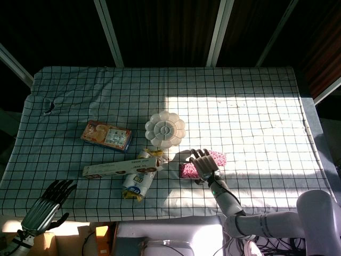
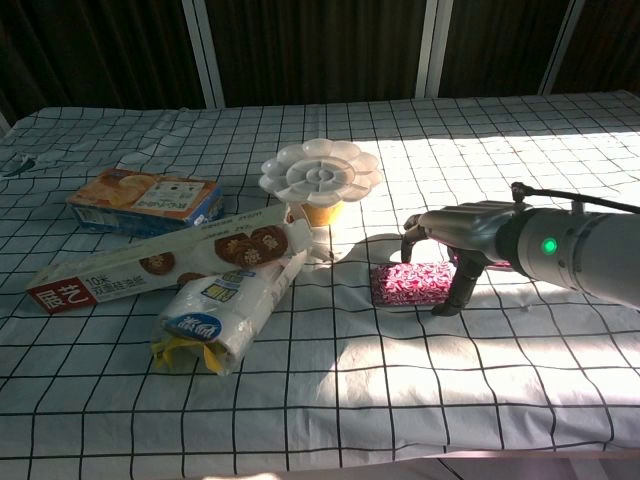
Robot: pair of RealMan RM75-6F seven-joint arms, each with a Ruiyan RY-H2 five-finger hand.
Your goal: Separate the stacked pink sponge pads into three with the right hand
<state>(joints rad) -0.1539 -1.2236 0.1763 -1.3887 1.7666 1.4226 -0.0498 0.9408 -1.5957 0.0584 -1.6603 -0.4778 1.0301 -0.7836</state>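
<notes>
At the near left corner, above the table's [image 1: 240, 85] edge, the left hand [image 1: 50, 200] is being held idle with fingers apart and nothing in them. Near the middle of the near edge, the remaining stack of pink sponge pads [image 2: 412, 283] is lying flat, with the right hand [image 2: 462, 232] being arched over it: fingers [image 2: 412, 228] are spread above its far side and the thumb [image 2: 451, 294] is planted at its right end, no firm grasp being shown. One separated pad [image 1: 217, 158] is lying just right of the hand. Two layers could be dragged together, or the stack shoved leftward, if contact is made too low.
</notes>
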